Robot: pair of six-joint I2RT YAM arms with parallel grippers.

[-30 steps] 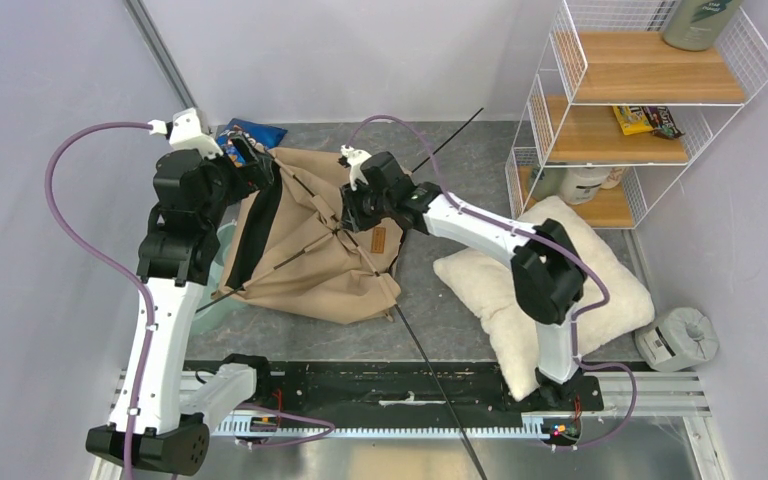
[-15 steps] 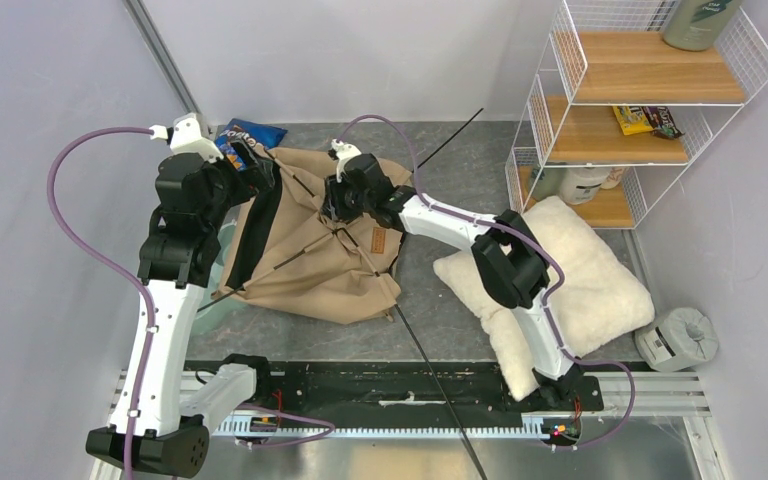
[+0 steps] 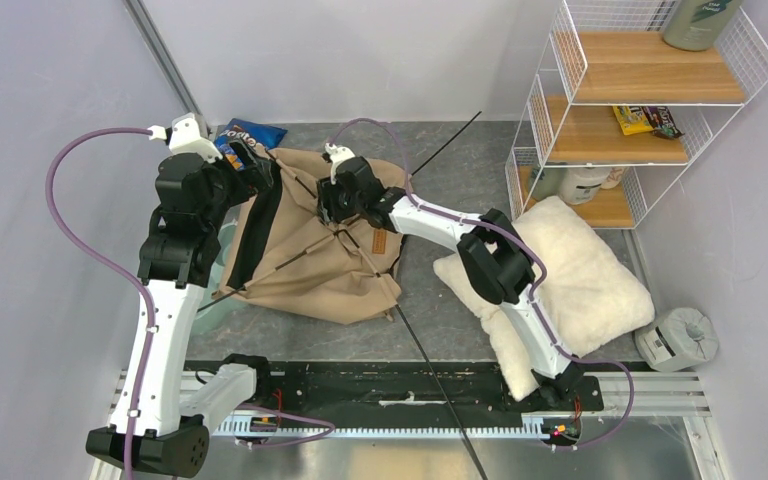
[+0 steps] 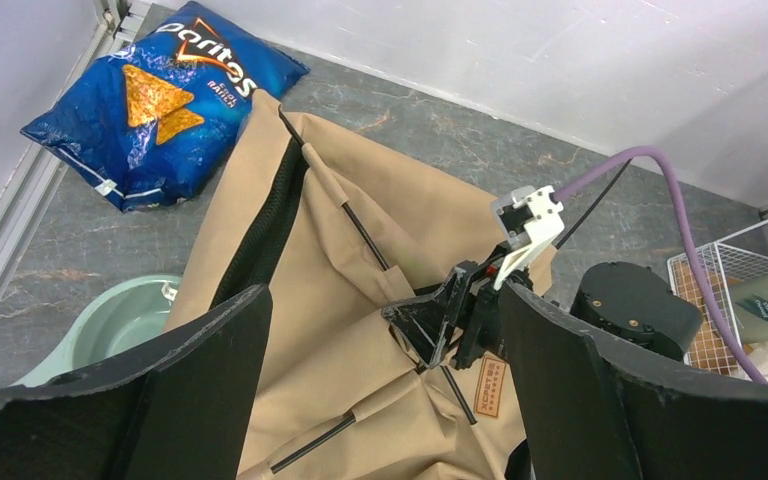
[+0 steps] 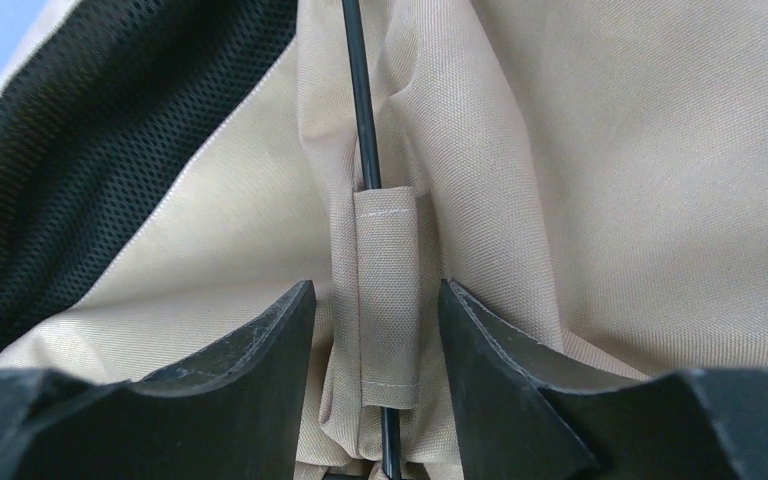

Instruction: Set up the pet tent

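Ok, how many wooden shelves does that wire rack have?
3. The top shelf holds a green bottle, the middle shelf holds candy packets, the bottom shelf sits behind the pillow; a lower one might be hidden.

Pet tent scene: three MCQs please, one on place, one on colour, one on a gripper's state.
1. Where does the Doritos bag lie?
A. on the wire shelf
B. on the grey surface by the far wall, at the pet tent's far left corner
C. on top of the pillow

2. What colour is the bowl at the tent's left edge?
A. pale green
B. red
C. black

3. How is the right gripper?
A. shut on the bowl's rim
B. open above the pillow
C. open, one finger on each side of the tan sleeve that the black pole runs through

Key:
1 B: the left wrist view shows the bag flat beside the tent's corner, near the wall.
2 A: its mint rim shows next to the canvas.
3 C: the right wrist view shows a gap between each finger and the sleeve.
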